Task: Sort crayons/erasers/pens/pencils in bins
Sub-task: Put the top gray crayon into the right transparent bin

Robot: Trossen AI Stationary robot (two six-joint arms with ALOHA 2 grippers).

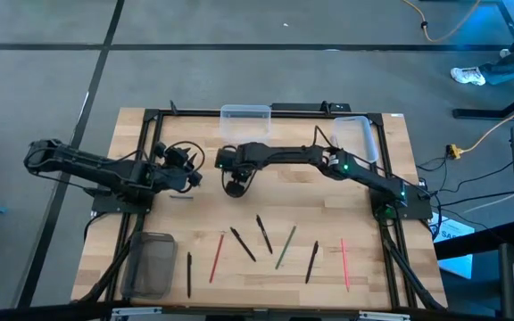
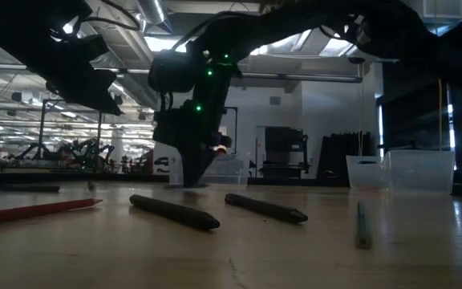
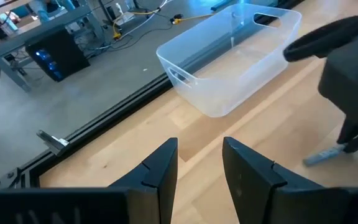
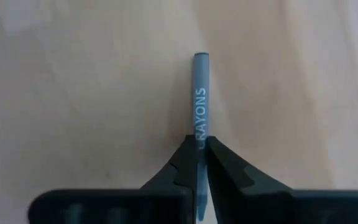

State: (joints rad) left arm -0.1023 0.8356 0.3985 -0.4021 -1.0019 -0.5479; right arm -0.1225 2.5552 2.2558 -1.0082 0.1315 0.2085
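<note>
My right gripper (image 1: pixel 235 185) stands over the middle of the table, pointing steeply down, shut on a grey-blue crayon (image 4: pixel 201 93) printed with "CRAYONS". The left wrist view shows the crayon (image 3: pixel 324 154) sticking out sideways from those fingers. My left gripper (image 3: pixel 201 168) is open with nothing between its fingers and stays at the table's left (image 1: pixel 193 176). A clear bin (image 1: pixel 245 114) stands at the far edge. Another clear bin (image 1: pixel 353 134) is at the far right. A dark grey bin (image 1: pixel 153 263) sits at the near left corner. My right gripper pinches the crayon between its two fingertips (image 4: pixel 219 163), on the paper-wrapped shaft just behind the printed word (image 4: pixel 199 134). The fingers come from above, slanting steeply down, and lie across the crayon. The crayon sticks out almost level beyond the fingers. Whether it is clear of the table I cannot tell.
Near the front edge lie several pens and pencils: black ones (image 1: pixel 243 243) (image 1: pixel 264 234) (image 1: pixel 311 261) (image 1: pixel 188 274), red ones (image 1: pixel 216 259) (image 1: pixel 344 263) and a green one (image 1: pixel 286 247). A black frame (image 1: pixel 382 134) runs around the tabletop. Bare wood lies between the grippers and the far bins.
</note>
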